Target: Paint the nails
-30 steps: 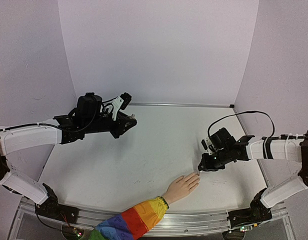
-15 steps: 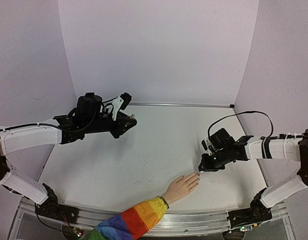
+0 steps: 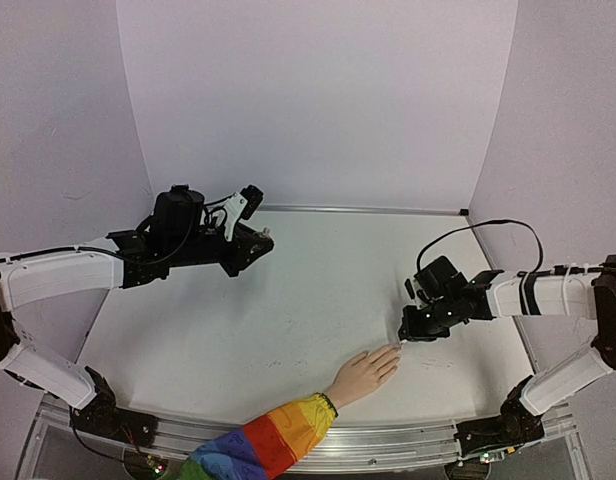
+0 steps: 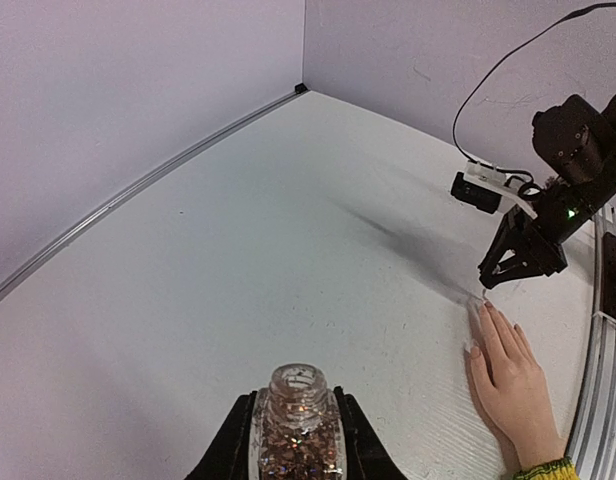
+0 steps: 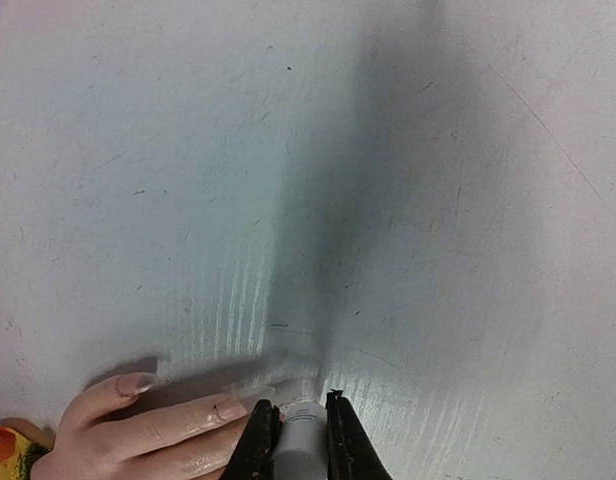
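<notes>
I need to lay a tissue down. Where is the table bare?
Bare: the white table's middle, between the left claw holding a glitter-filled glass bottle and the right claw; the far strip by the metal rail. Crowded: near right, where the right claw's grey-handled brush is at the flesh-coloured hand.

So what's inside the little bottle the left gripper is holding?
Brownish glittery flecks show through the clear bottle. Its lower part is out of frame, and the left gripper covers its sides.
</notes>
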Controlling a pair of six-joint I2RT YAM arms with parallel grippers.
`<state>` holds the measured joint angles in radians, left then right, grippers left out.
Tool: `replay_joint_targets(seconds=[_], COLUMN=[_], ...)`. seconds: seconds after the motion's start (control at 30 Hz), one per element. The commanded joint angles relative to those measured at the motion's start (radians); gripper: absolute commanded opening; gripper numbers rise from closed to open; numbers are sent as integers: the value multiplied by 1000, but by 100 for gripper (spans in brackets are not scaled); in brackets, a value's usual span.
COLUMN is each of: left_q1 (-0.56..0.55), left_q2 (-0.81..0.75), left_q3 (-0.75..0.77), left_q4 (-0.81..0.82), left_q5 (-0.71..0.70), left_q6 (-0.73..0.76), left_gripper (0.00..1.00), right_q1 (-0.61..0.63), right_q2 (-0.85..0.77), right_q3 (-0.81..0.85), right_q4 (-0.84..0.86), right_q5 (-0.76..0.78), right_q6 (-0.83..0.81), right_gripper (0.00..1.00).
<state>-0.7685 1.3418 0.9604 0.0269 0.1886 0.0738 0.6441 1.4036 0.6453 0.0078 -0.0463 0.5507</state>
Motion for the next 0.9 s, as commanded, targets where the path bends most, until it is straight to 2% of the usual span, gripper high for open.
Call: replay_joint_targets(seconds=[0.0, 0.2, 0.47, 0.87], left_q1=[8, 8, 8, 8], left_q2=[-29, -36, -43, -58], left_q3=[13, 12, 4, 0], left_q4=[54, 54, 54, 54], left_q5=[-1, 1, 13, 8], left_q6=[7, 5, -13, -11], left_gripper=[0, 0, 0, 0], right_q1=[4, 3, 6, 13], right_q2=[-12, -74, -94, -49], right_q3=[39, 43, 23, 22], right_q4=[-23, -64, -52, -41], right_q5=[58, 109, -58, -53], right_q6=[23, 28, -33, -28], right_gripper=[0, 0, 0, 0])
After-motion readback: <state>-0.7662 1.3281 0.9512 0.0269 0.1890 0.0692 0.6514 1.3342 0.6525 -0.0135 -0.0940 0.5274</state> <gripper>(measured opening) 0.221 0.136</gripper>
